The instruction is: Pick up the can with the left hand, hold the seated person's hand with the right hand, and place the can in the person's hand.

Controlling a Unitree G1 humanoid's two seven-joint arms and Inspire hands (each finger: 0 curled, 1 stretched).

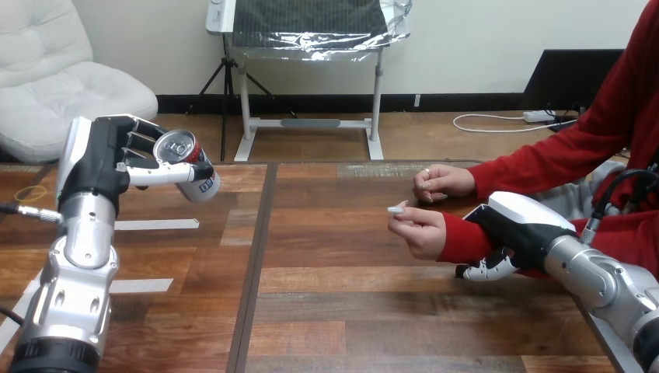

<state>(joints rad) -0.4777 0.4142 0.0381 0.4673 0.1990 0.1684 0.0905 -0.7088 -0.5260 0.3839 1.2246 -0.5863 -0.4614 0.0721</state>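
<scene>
Left hand (109,159) grips metal can (180,149); right hand (519,224) wraps person's wrist (460,241).

Illumination is bright, even and diffuse, apparently from overhead, so shadows on the table (350,311) are soft-edged, with a faint one on the wood beneath the person's hand (421,231) nearest the robot. A pale sheen lies across the table's far planks. Small specular highlights show on the metal top of the can (189,154), on the left arm's silver forearm (81,249) and on the white shell of the right hand (519,221), while the black casing of the left hand (105,155) remains readable.
</scene>
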